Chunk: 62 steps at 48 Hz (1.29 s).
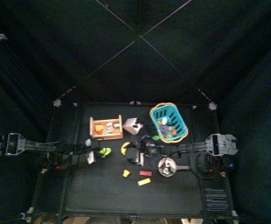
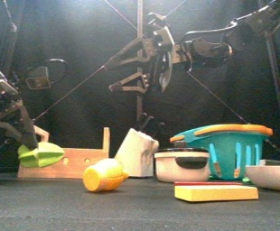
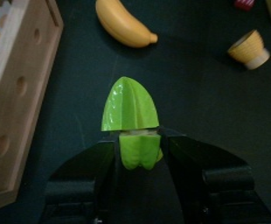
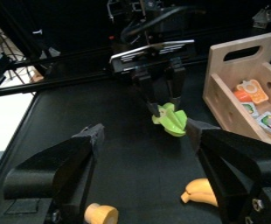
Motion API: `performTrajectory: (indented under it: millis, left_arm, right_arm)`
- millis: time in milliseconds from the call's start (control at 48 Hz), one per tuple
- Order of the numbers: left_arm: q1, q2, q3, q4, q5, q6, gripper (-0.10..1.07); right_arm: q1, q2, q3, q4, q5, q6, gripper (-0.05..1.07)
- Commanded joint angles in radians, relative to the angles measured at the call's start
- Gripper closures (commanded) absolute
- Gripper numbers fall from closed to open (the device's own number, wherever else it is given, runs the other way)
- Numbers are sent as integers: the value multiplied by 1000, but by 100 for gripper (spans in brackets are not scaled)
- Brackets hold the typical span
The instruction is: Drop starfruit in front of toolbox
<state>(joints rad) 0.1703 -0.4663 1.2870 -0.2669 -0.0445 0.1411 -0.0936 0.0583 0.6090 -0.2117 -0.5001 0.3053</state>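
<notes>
Left pincer (image 3: 135, 150): I see its two jaws clamped on the butt end of the starfruit (image 3: 131, 114); from the front it hangs low at the table's left side, with the fruit at its tip (image 2: 40, 153).
Starfruit: green and ridged, pointing away from my wrist camera, held just above the dark table (image 1: 103, 179). From overhead it sits well in from the table's left edge (image 1: 103, 155), on the near side of the toolbox and straight in front of it.
Toolbox (image 1: 107, 128): tan wood, open on top, small items inside. In the left wrist view its wooden wall (image 3: 16, 83) runs just beside the fruit, not touching it. From the right wrist view I see the handle slot and the items inside (image 4: 249, 80).
Banana (image 3: 124, 24): yellow, lying on the table beyond the starfruit's tip, apart from it.
Yellow cup (image 2: 104, 175): on its side at the front, just right of the toolbox's corner.
White block (image 2: 136, 152): standing tilted behind the cup.
Grey bowl (image 2: 182, 166): right of the white block.
Yellow bar (image 2: 215, 192): flat on the table in front of the bowl.
Teal basket (image 2: 233, 149): orange-topped handle, at the right.
Right pincer (image 4: 144, 166): jaws spread wide, holding nothing, raised above the table and looking across at the left arm.
</notes>
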Motion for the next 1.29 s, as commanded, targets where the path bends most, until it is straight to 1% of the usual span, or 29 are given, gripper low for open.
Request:
performTrajectory:
  millis: [0,167,354,625,750,1062,1271]
  left_arm:
    - [11,46,-28,25,-18,-3,21]
    - [17,106,-32,51,-63,-5,21]
    - [15,117,-28,54,-67,-5,18]
    - [12,114,-31,57,-67,0,0]
    - [11,98,-34,66,-72,-3,-4]
    - [11,26,-28,78,-66,-3,-4]
    - [11,9,-28,83,-60,-3,-4]
  right_arm:
    - [-5,-40,-2,3,-5,2,0]
    - [-3,-41,12,6,-5,2,0]
    - [2,-41,15,-12,-5,-2,0]
    - [2,-31,23,-8,-3,2,0]
    - [2,-18,23,-6,-3,2,0]
    - [2,-15,23,-8,-2,2,0]
    - [2,-15,20,-8,-2,2,0]
